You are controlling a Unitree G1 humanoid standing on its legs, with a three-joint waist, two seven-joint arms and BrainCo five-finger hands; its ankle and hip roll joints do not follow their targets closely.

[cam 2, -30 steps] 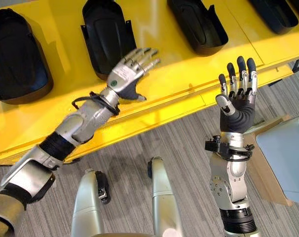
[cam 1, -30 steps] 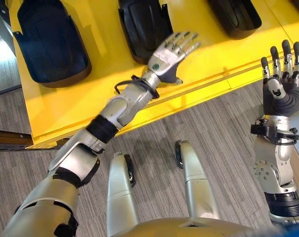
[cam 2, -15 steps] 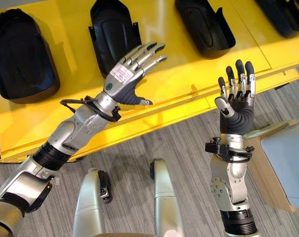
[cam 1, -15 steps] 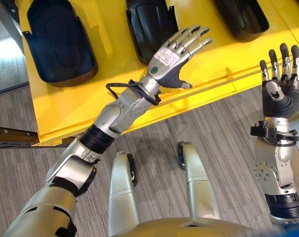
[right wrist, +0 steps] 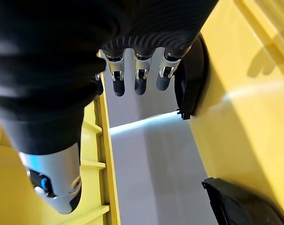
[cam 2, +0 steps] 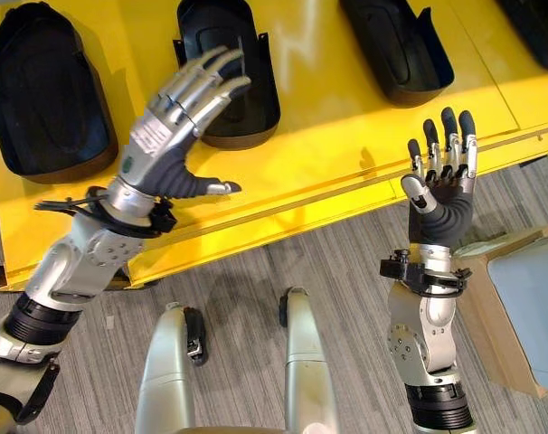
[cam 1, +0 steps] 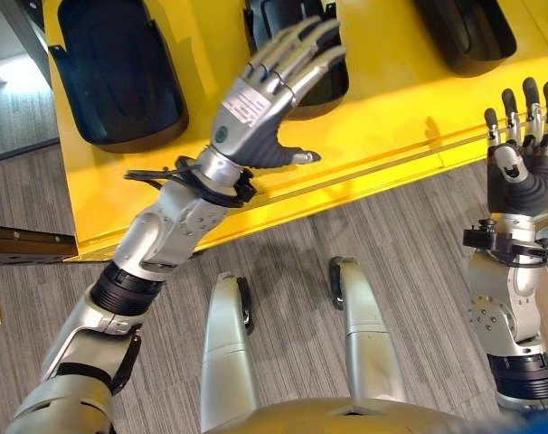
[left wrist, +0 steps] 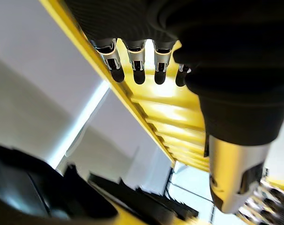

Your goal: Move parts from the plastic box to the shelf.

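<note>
Several black moulded parts lie in a row on the yellow shelf [cam 1: 382, 117]: one at the left [cam 2: 43, 90], one in the middle [cam 2: 247, 99], one to the right [cam 2: 396, 50]. My left hand [cam 1: 256, 108] hovers open above the shelf's front, its fingers straight over the middle part and holding nothing; its fingers [left wrist: 135, 70] show spread in the left wrist view. My right hand [cam 2: 444, 194] stands upright and open off the shelf's front edge at the right, empty. A corner of the grey-blue plastic box [cam 2: 527, 289] shows at the right edge.
The box rests on a brown board [cam 2: 491, 334] on the grey plank floor [cam 2: 337, 262]. The shelf's front edge [cam 1: 346, 176] runs slantwise between my hands. Another black part [cam 1: 468, 32] lies at the far right of the shelf.
My left hand has risen and moved to the left, away from the shelf's surface, still open. The right hand has hardly moved. The view has shifted slightly.
</note>
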